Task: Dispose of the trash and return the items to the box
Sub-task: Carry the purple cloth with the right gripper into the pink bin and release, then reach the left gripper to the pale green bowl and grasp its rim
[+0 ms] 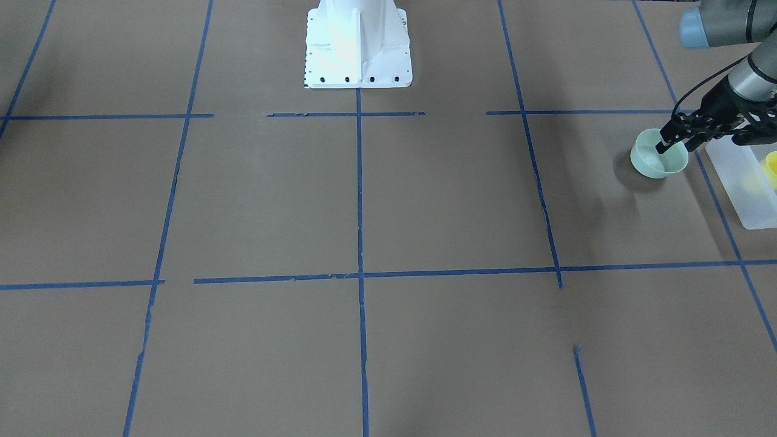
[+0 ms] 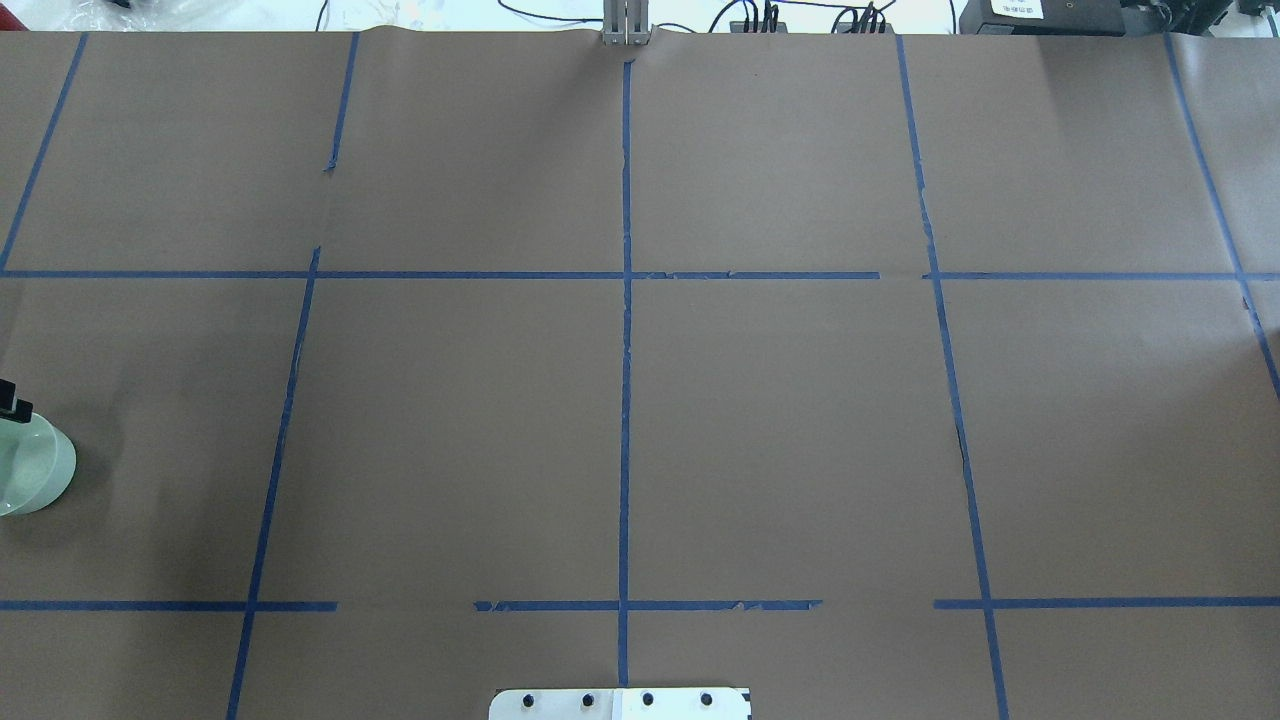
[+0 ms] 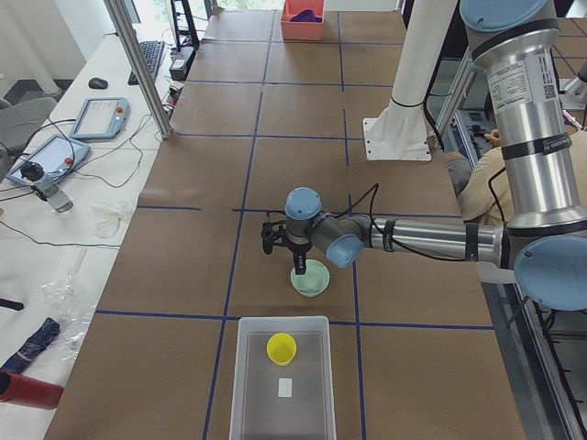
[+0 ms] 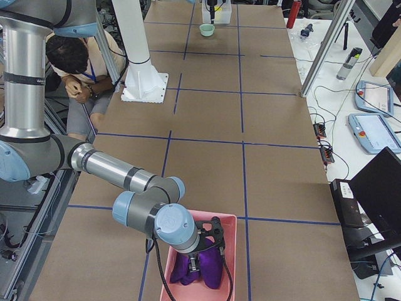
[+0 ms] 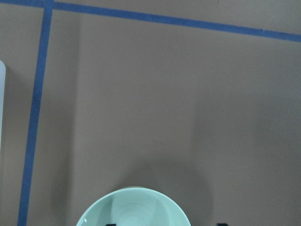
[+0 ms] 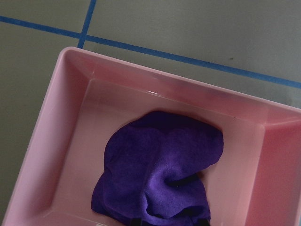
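The pale mint-green bowl (image 1: 658,161) stands on the brown table beside the frosted box (image 1: 740,182). It also shows in the overhead view (image 2: 35,465) and the left wrist view (image 5: 134,207). My left gripper (image 1: 680,145) is open and is above the bowl, its fingers over the wall on the side away from the box. The yellow cup (image 3: 282,348) stands upright inside the box (image 3: 240,367). My right gripper (image 4: 203,260) is up above a pink bin (image 4: 230,251) at the table's other end, its fingertips over a bunched purple cloth (image 6: 160,165).
The white robot base (image 1: 358,54) stands at the table's middle rear edge. Blue tape lines grid the brown surface. A small white slip lies on the box floor (image 3: 285,388). A seated person (image 4: 78,69) is behind the robot, and side tables hold tablets and cables.
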{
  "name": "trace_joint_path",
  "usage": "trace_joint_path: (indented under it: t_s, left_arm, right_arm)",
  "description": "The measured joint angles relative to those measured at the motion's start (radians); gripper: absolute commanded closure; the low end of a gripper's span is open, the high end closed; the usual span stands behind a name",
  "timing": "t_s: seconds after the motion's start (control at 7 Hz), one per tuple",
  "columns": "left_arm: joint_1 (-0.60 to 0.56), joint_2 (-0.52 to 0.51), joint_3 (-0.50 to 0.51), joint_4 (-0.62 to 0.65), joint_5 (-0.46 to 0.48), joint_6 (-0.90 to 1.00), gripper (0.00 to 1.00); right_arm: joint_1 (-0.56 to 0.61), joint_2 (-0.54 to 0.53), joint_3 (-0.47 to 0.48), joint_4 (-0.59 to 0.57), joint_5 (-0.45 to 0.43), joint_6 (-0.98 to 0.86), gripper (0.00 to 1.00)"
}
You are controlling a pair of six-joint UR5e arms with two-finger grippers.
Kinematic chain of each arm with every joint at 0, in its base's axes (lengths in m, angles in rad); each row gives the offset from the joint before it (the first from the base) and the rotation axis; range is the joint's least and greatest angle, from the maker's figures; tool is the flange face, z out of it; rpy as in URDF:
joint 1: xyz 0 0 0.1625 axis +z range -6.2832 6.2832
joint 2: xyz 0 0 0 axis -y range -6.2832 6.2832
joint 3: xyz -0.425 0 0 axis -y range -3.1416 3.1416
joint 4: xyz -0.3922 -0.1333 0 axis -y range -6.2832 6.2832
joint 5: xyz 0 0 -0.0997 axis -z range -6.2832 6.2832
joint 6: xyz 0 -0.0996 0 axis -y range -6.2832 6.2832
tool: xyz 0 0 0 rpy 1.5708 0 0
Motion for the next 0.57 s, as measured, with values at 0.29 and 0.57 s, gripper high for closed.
trace_joint_path:
  t_s: [0.29, 0.57]
  left_arm:
    - [0.075, -0.010, 0.012, -0.022, 0.041, -0.046, 0.24]
    - [0.130, -0.029, 0.036, -0.031, 0.081, -0.069, 0.30]
  right_arm:
    - [-0.043, 0.035, 0.004, 0.002, 0.023, 0.047, 0.00]
    - [-0.152, 0.103, 0.052, 0.005, 0.032, 0.202, 0.00]
